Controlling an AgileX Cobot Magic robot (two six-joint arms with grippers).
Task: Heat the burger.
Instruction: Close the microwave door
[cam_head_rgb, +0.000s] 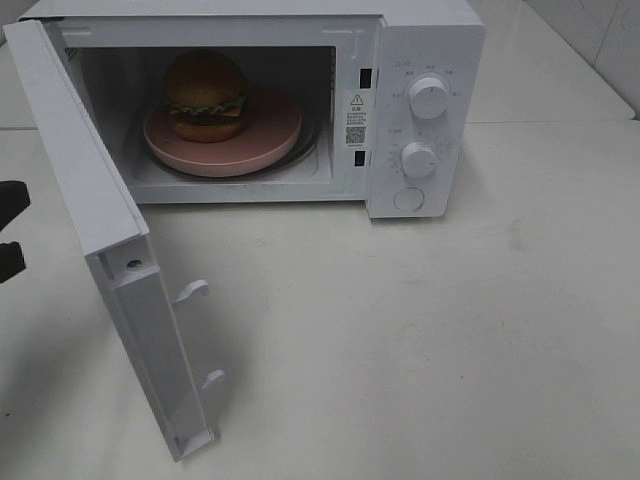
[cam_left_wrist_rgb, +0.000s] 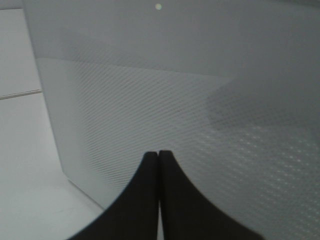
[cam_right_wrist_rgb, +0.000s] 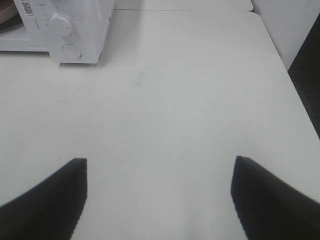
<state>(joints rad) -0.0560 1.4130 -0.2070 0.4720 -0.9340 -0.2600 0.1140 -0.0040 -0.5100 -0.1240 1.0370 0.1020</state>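
A white table (cam_head_rgb: 450, 350) carries a white microwave (cam_head_rgb: 428, 45) near its back edge, door (cam_head_rgb: 90, 200) standing open.

The left gripper (cam_left_wrist_rgb: 159, 155) has its jaws pressed together, empty. The right gripper (cam_right_wrist_rgb: 159, 167) hangs with jaws spread wide, holding nothing.

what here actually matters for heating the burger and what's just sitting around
In the job: burger, pink plate under it, microwave, its open door, upper knob, lower knob, shut left gripper by the door.
Just about: white table, open right gripper over it.
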